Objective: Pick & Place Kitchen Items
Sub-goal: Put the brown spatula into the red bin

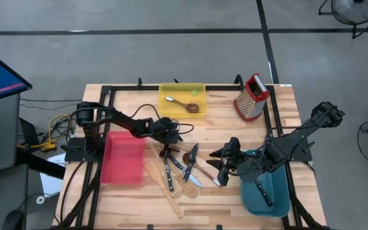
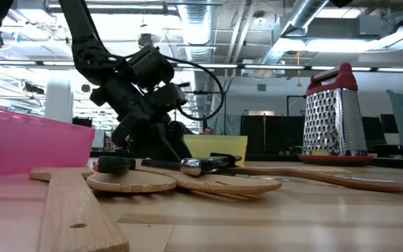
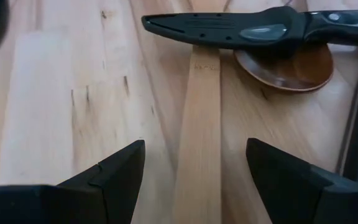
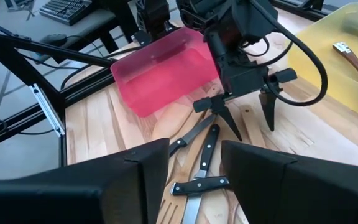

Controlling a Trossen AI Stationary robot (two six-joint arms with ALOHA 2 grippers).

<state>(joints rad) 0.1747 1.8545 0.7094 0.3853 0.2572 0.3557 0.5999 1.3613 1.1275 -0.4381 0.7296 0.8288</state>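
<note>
Looking down from the high view, the left gripper point(image 1: 169, 148) hangs over a heap of pale wooden spatulas point(image 1: 161, 176), black-handled knives point(image 1: 179, 167) and a dark spoon point(image 1: 192, 160) at the counter's point(image 1: 222, 191) six o'clock. The right gripper point(image 1: 225, 167) hovers at four o'clock, fingers partly apart, empty. In the left wrist view, wide-spread fingers point(image 3: 114, 177) straddle a smooth flat spatula handle point(image 3: 201, 124). The right wrist view counts three knives point(image 4: 201, 186).

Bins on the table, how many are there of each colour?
yellow bin: 1
red bin: 1
teal bin: 1
Total: 3 bins
</note>
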